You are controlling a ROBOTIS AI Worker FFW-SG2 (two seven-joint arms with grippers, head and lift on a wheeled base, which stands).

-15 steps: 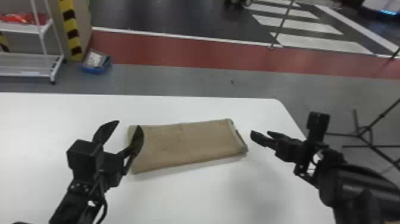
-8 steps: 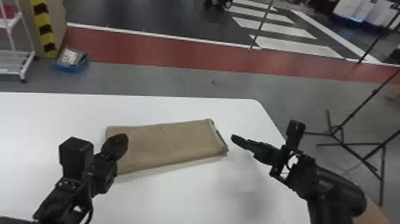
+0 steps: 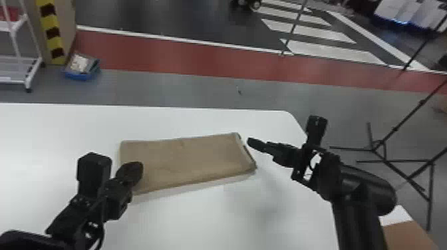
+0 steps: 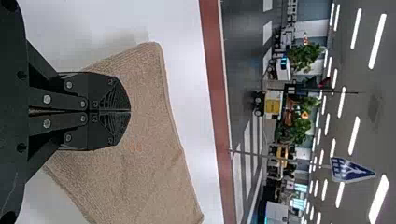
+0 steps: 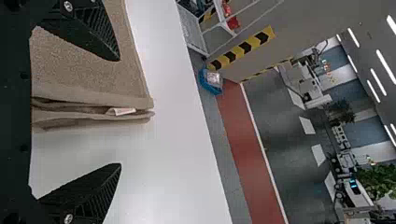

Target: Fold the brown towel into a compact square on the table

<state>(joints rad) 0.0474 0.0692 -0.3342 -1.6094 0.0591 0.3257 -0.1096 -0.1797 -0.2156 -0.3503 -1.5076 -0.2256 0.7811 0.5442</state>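
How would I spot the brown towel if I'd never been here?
Find the white table. On it, between the two black arms, lies the towel, a flat, folded oblong. It's the soft brown cloth beside those hard black arms.

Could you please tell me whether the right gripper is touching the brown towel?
Apart: the head view shows a narrow strip of white table between the tip of the right gripper and the near end of the brown towel.

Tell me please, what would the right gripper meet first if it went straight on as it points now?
Probably the right end of the brown towel; the right gripper points towards it, fingers open. Height is unclear; it might pass above.
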